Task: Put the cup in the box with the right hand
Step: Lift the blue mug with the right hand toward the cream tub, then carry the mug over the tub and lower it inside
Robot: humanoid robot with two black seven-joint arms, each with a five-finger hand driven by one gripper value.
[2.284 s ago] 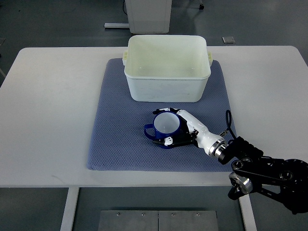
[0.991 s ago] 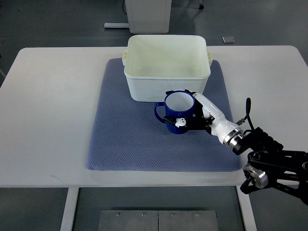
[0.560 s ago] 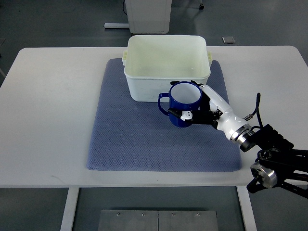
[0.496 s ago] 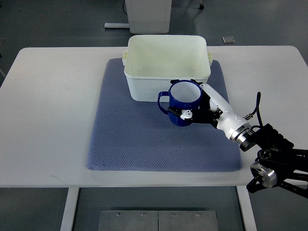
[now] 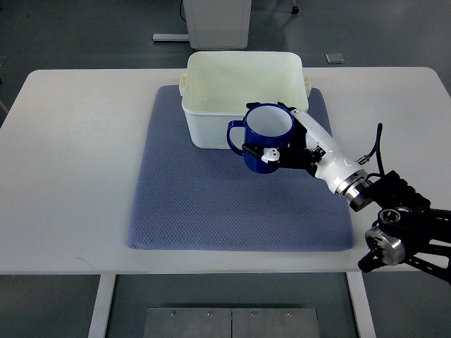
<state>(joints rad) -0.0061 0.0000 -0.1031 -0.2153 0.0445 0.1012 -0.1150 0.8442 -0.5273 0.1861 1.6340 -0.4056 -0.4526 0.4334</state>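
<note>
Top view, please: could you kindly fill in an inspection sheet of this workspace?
Surface: white table under a blue-grey textured mat.
Job's things: blue ceramic cup, upright, overlapping the front wall of the empty white plastic box.
Clutter: nothing seen.
Grippers: right hand grasps the cup; left not in view.
Cables: black cable beside the right wrist.
Surroundings: grey floor, white cabinet base behind the table.

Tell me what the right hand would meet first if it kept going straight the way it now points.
The right hand, shut on the blue cup, points up-left toward the white box. Its near wall comes first, unless the cup is already raised above the rim; the top view leaves height unclear.
</note>
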